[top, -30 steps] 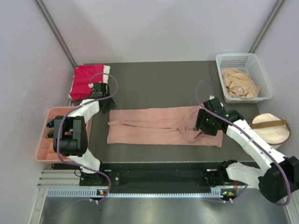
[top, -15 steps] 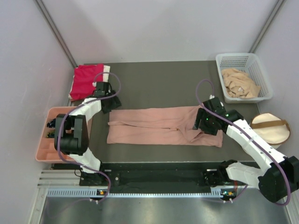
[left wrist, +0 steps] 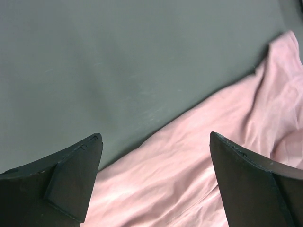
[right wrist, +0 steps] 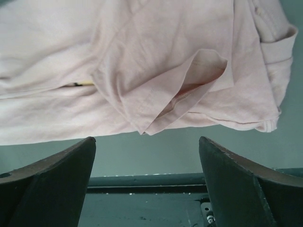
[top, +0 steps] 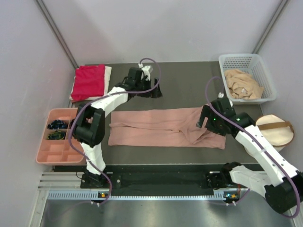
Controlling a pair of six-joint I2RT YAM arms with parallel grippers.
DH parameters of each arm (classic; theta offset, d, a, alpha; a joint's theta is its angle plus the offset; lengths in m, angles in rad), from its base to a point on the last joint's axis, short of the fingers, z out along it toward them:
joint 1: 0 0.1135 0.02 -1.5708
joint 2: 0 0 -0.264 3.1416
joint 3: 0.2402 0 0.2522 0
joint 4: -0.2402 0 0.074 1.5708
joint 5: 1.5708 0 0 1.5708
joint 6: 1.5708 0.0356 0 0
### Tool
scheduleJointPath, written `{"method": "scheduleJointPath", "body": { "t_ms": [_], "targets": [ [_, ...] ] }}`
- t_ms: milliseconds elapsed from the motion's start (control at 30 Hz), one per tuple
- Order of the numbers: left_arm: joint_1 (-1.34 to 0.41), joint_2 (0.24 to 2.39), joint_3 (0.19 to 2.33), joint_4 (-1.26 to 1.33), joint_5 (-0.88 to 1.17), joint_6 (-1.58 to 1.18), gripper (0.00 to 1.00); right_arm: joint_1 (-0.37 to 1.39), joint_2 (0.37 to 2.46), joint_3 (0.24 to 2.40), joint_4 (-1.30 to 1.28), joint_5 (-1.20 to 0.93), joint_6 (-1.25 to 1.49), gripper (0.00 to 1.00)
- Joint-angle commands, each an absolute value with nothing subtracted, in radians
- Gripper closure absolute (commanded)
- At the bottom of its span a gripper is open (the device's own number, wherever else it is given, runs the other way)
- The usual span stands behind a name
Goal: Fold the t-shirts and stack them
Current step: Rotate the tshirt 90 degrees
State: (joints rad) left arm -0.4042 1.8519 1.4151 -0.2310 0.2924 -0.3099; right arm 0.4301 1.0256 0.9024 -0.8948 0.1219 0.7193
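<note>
A long folded dusty-pink cloth t-shirt (top: 161, 127) lies across the middle of the dark table (top: 189, 80). At the far left corner, a folded red t-shirt (top: 88, 81) sits on a white t-shirt (top: 108, 74). Far right, a tan t-shirt (top: 242, 85) lies in a white plastic mesh basket (top: 265, 64). A round cream bag (top: 273, 130) rests in front of the basket. A pink compartment tray (top: 52, 153) sits at the left.

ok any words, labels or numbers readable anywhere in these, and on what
None can be read.
The pink t-shirt shows plain cloth in every view, no print or tag text.
The red t-shirt, white basket, cream bag and pink tray carry no visible lettering.
</note>
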Motion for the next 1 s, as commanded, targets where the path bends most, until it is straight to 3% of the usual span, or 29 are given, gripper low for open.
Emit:
{"method": "scheduleJointPath", "body": {
  "t_ms": [0,233,967],
  "targets": [
    [-0.462,1.985,1.549,-0.201,0.451,-0.221,0.01,0.440,0.951,0.992,-0.960,0.161,0.730,0.10],
    [-0.583,2.195,1.741,-0.287,0.428,-0.121,0.01,0.442,0.884,0.993,-1.018,0.144,0.732,0.09],
    [-0.721,2.459,2.034,-0.284,0.446,-0.109,0.01,0.440,0.785,0.966,-1.111,0.132,0.741,0.08]
  ]
}}
